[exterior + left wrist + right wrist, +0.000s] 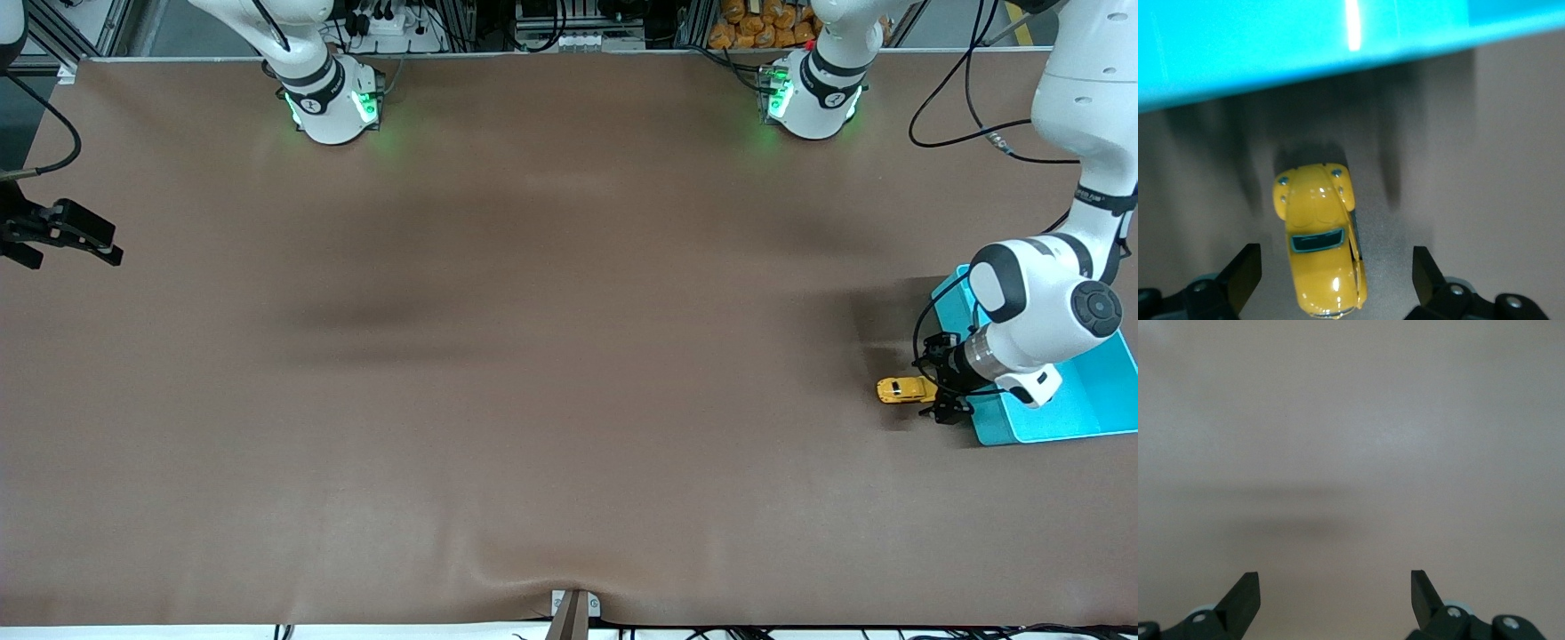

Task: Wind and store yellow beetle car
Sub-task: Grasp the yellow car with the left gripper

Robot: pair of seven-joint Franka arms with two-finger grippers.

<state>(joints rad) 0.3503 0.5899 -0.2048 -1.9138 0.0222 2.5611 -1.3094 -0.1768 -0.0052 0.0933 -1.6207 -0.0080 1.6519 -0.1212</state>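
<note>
The yellow beetle car (905, 390) is seen on the surface (533, 356) just beside the turquoise bin (1080, 404). The left gripper (944, 406) is spread around the car, untouching. The right gripper (76, 240), spread, waits well apart.

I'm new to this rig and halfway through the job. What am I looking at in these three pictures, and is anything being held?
Two robot arms stand at a brown table. The big picture looks down from across the table; the two small ones come from cameras on the wrists. The left gripper is open, low at the yellow toy car, its fingers either side of the car but not gripping it. The turquoise bin lies beside the car. The right gripper waits open at the right arm's end. Nothing is held.
</note>
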